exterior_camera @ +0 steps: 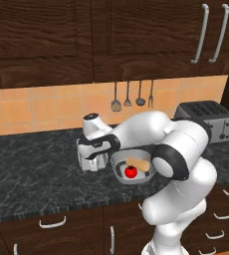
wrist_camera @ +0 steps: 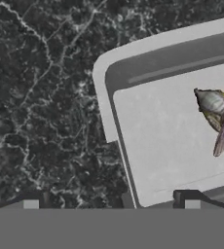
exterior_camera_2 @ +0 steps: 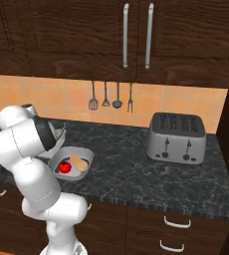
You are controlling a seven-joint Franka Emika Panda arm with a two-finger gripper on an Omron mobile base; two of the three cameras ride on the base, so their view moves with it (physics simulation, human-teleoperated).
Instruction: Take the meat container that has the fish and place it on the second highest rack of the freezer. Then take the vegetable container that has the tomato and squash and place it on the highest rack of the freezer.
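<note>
The meat container (wrist_camera: 172, 146) is a flat grey tray on the dark counter, with the silvery-grey fish (wrist_camera: 220, 115) lying in it at the right edge of the hand view. My gripper (wrist_camera: 111, 204) points down over the tray's left rim and stands open, one fingertip (wrist_camera: 31, 204) above the counter and the other above the tray floor. It holds nothing. In the left base view the gripper (exterior_camera: 92, 165) hangs just left of the vegetable container (exterior_camera: 131, 172), a grey bowl with the red tomato (exterior_camera: 131, 172) and tan squash (exterior_camera: 139, 163). The freezer and its racks are out of view.
A silver toaster (exterior_camera_2: 176, 137) stands at the right end of the black stone counter (exterior_camera: 37, 174). Kitchen utensils (exterior_camera: 131, 97) hang on the orange tiled wall. Dark wooden cabinets (exterior_camera_2: 136, 35) run above, drawers below the counter's front edge.
</note>
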